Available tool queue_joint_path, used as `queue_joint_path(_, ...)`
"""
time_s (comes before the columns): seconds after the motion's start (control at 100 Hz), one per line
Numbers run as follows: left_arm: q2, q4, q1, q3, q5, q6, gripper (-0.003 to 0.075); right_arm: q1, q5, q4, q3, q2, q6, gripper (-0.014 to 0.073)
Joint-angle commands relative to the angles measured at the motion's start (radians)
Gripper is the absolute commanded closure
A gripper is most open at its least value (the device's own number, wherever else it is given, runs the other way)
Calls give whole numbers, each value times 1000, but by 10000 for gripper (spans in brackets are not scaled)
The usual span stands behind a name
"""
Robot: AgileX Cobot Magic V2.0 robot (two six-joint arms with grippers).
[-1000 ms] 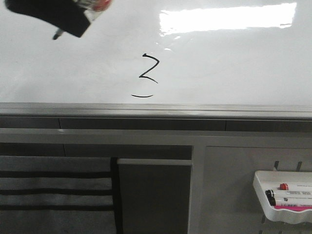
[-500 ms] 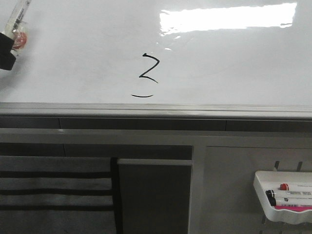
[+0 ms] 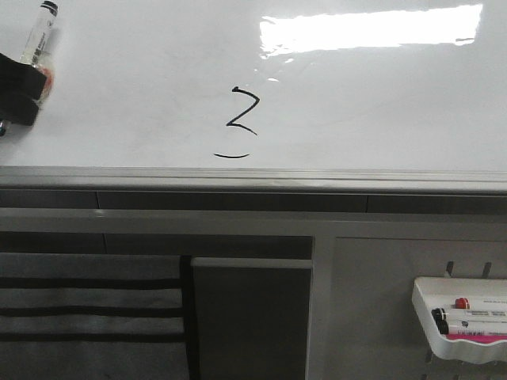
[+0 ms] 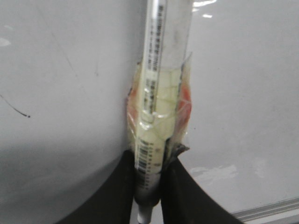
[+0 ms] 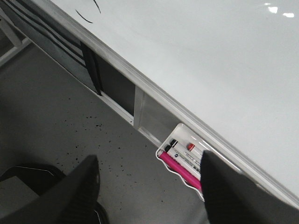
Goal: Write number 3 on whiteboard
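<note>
Number 3 (image 3: pixel 240 123) drawn low on the whiteboard (image 3: pixel 380 103) above its grey edge, left gripper (image 4: pixel 148 184) pinching a marker (image 4: pixel 161 84) at far left, right gripper (image 5: pixel 149 186) jaws spread

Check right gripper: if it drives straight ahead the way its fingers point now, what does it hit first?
Likely the marker tray, or the grey frame just beyond it. The right gripper is open and empty, and the tray with its pink and white markers lies between the fingers. Depth is unclear from this view.
</note>
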Motion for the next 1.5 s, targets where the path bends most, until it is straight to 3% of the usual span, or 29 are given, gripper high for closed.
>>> queue_joint_path(0.0, -23, -9, 4, -36, -34, -12, 647, -5, -54, 16, -23, -14, 0, 186)
queue_joint_path(0.17, -39, 8, 7, -36, -7, -12, 416, -5, -54, 16, -23, -14, 31, 186)
queue_joint_path(0.23, -71, 8, 18, -41, 39, -12, 375, -5, -54, 16, -23, -14, 77, 186)
queue_joint_path(0.43, -224, 67, 91, -74, 270, -48, 372, -5, -64, -80, -23, -77, 337, 187)
queue_joint_path(0.55, -330, 336, 116, -98, 409, -292, 374, -5, -29, -253, -20, -128, 559, 187)
queue_joint_path(0.65, -428, 592, 116, -115, 521, -537, 374, -5, -60, -297, 21, -191, 623, 188)
queue_joint_path(0.72, -496, 684, 116, -106, 544, -603, 374, -5, -124, -297, 74, -241, 625, 204)
queue_joint_path(0.89, -679, 660, 116, 24, 351, -609, 374, -5, -365, -297, 243, -375, 622, 323)
queue_joint_path(1.03, -813, 597, 116, 164, 166, -609, 390, -5, -519, -302, 362, -466, 619, 492)
queue_joint_path(1.17, -901, 594, 114, 275, 1, -609, 577, -5, -617, -302, 445, -522, 619, 662)
queue_joint_path(1.27, -939, 594, 114, 331, -116, -609, 738, -5, -676, -304, 485, -530, 619, 663)
queue_joint_path(1.49, -954, 532, 114, 370, -129, -611, 741, -5, -631, -304, 509, -528, 619, 663)
